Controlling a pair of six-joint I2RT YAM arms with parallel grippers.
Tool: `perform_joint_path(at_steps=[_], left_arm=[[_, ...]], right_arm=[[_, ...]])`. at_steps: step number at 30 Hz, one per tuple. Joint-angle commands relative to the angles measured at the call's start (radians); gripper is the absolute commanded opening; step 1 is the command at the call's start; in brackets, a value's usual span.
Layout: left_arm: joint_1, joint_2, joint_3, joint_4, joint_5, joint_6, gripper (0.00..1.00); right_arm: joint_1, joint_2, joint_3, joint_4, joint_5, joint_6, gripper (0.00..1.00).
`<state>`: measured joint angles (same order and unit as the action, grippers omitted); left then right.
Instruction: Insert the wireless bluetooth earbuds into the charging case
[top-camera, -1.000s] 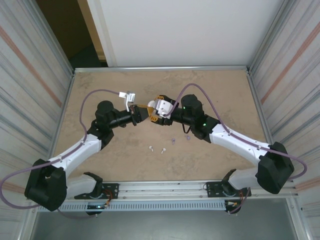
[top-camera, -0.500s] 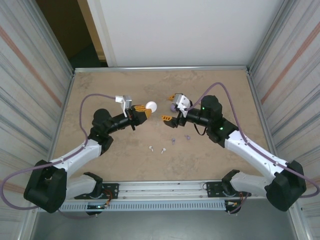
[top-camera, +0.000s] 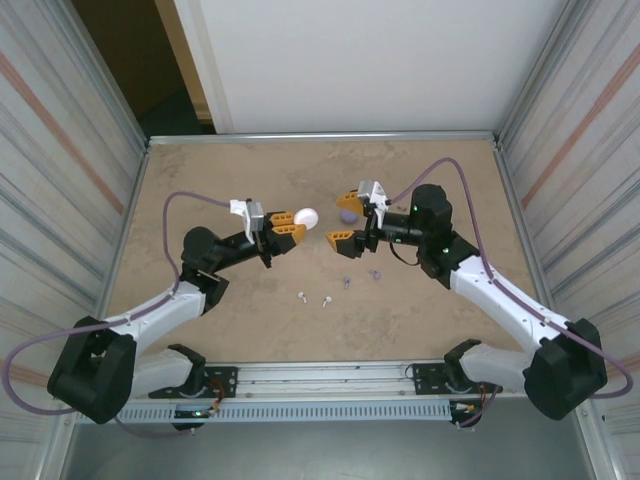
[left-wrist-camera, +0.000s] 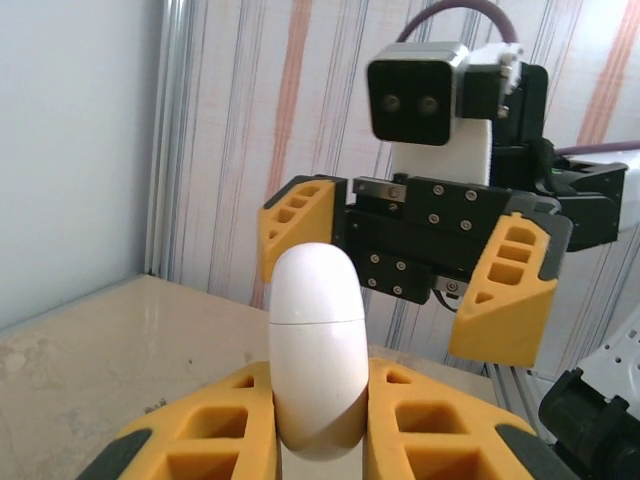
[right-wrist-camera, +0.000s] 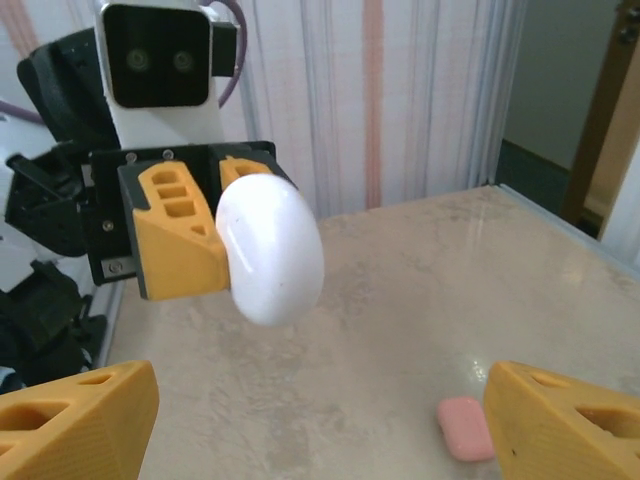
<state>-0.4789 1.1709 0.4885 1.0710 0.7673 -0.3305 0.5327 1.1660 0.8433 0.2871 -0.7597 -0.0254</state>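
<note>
My left gripper (top-camera: 290, 232) is shut on the white charging case (top-camera: 305, 217) and holds it up off the table. In the left wrist view the case (left-wrist-camera: 318, 340) stands upright between the yellow fingers (left-wrist-camera: 440, 420), its lid seam closed. My right gripper (top-camera: 346, 222) faces it, a short gap away, open and empty. The right wrist view has the case (right-wrist-camera: 270, 250) ahead of my wide-spread right fingertips (right-wrist-camera: 80, 420). Two white earbuds (top-camera: 301, 296) and two purple earbuds (top-camera: 346, 281) lie on the table nearer the arm bases.
A purple case (top-camera: 347, 213) lies on the table by the right gripper's far finger. Striped walls (top-camera: 70, 180) close in both sides.
The right gripper has opened wider and drawn back to the right. The left gripper has risen slightly, still holding the case.
</note>
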Motion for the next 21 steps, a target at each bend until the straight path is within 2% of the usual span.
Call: perform_joint_path(at_steps=[1, 9, 21], left_arm=[[-0.01, -0.006, -0.005, 0.058, 0.026, 0.057, 0.0], [-0.013, -0.011, 0.007, 0.031, 0.03, 0.073, 0.0], [-0.014, -0.012, 0.013, 0.023, 0.041, 0.085, 0.0]], right_arm=[[0.01, 0.032, 0.062, 0.052, -0.042, 0.054, 0.84], [0.042, 0.104, 0.115, 0.083, -0.025, 0.054, 0.85], [0.036, 0.156, 0.155, 0.081, 0.032, 0.061, 0.84]])
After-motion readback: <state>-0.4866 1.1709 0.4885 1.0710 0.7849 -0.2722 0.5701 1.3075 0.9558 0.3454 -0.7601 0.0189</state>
